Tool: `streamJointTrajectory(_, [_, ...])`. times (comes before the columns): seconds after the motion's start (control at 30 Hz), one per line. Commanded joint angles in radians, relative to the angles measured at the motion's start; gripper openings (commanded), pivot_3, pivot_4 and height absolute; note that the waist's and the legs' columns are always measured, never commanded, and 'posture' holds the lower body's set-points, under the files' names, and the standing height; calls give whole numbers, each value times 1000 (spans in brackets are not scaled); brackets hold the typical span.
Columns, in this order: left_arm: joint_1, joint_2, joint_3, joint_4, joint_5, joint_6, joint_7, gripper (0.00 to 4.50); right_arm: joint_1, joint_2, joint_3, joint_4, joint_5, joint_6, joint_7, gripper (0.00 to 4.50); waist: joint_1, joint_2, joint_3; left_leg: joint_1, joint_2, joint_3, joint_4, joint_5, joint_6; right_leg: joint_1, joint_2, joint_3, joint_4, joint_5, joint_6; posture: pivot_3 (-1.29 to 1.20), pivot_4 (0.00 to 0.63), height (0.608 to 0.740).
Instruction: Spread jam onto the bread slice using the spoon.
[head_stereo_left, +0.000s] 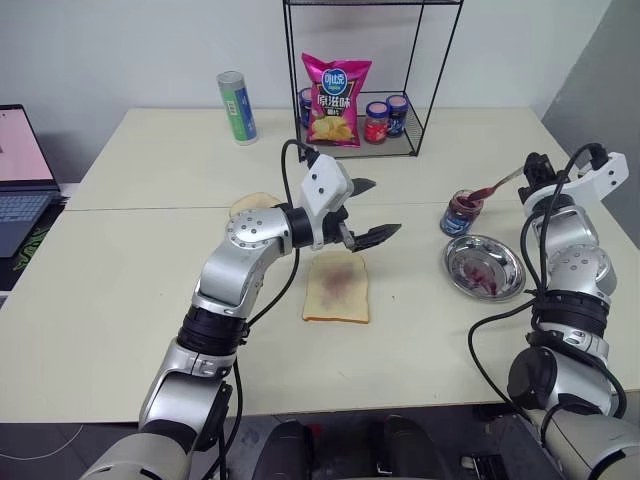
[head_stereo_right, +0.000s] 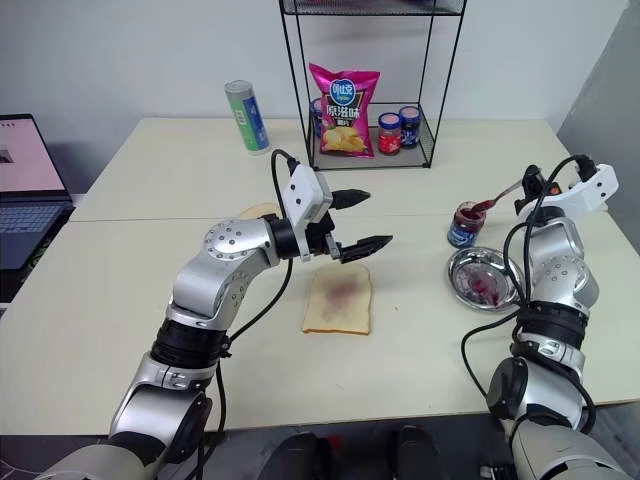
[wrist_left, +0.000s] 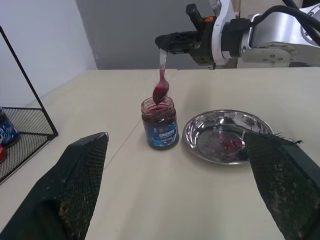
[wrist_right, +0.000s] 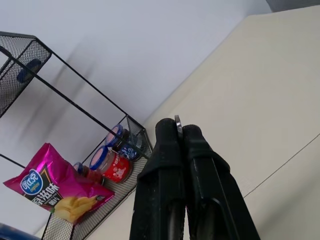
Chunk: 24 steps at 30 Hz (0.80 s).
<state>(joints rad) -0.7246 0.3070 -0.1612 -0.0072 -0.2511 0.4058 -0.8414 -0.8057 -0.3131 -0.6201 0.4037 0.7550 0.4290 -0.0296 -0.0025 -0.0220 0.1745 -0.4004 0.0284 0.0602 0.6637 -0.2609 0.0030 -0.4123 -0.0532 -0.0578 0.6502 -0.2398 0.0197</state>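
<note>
The bread slice (head_stereo_left: 336, 288) lies flat at the table's middle with a red-purple jam smear (head_stereo_left: 338, 277) at its centre. My left gripper (head_stereo_left: 380, 208) hovers open well above the table, holding nothing. At the right, my right gripper (head_stereo_left: 530, 178) is shut on the handle of the spoon (head_stereo_left: 497, 187). The spoon's bowl (wrist_left: 160, 92), coated in jam, hangs just over the mouth of an open blue-labelled jar (head_stereo_left: 462, 212). In the right wrist view the handle's end (wrist_right: 178, 121) pokes out between the closed fingers.
A round steel dish (head_stereo_left: 508, 283) with jam smears sits in front of the jar. A second bread slice (head_stereo_left: 252, 203) lies behind my left arm. At the back stand a wire rack (head_stereo_left: 420, 80) holding a pink chips bag (head_stereo_left: 336, 98) and blue-lidded jars (head_stereo_left: 376, 122), and a can (head_stereo_left: 237, 107). A laptop (head_stereo_left: 20, 185) sits at the far left.
</note>
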Motion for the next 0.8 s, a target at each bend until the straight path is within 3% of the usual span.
streamJointTrajectory(0.03, [-25,3,10,-22,-13,-20,-7,4500,-39,6,-76,-37,92,9,-47,22,0,0,0,0,0,0,0,0,0,0,0,0,0,0,0,0,150,740])
streamJointTrajectory(0.27, [-52,30,35,11,-24,-30,-32,4500,-51,41,-143,-81,222,38,-126,22,-1,0,0,0,0,0,0,0,0,0,0,0,0,0,0,0,150,740])
streamJointTrajectory(0.53, [-61,85,52,3,-81,5,-119,4500,-69,81,-129,-197,332,84,-203,22,-2,1,1,0,0,0,-1,0,0,-1,0,1,0,0,0,0,150,740])
streamJointTrajectory(0.8, [45,194,112,-140,-151,112,-138,4500,-54,171,3,-406,436,189,-297,22,-8,2,1,-1,1,0,-1,0,0,-2,-1,1,1,0,0,0,150,740])
